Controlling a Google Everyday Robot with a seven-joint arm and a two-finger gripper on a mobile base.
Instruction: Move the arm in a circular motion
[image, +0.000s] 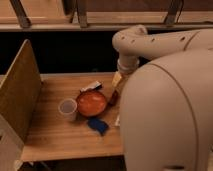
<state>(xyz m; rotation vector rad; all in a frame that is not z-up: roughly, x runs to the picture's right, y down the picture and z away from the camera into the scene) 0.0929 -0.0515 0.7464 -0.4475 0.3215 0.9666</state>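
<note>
While the arm fills the frame's right, stiff and heavy, nothing needs grasping; its gripper hangs mid-frame.

Arm reaches in from right, above table; its bulk fills right foreground, hiding table's right part; gripper hangs over table behind bowl; cup just left of bowl; cloth in front of bowl; packet behind bowl; upright board at table's left edge.
</note>
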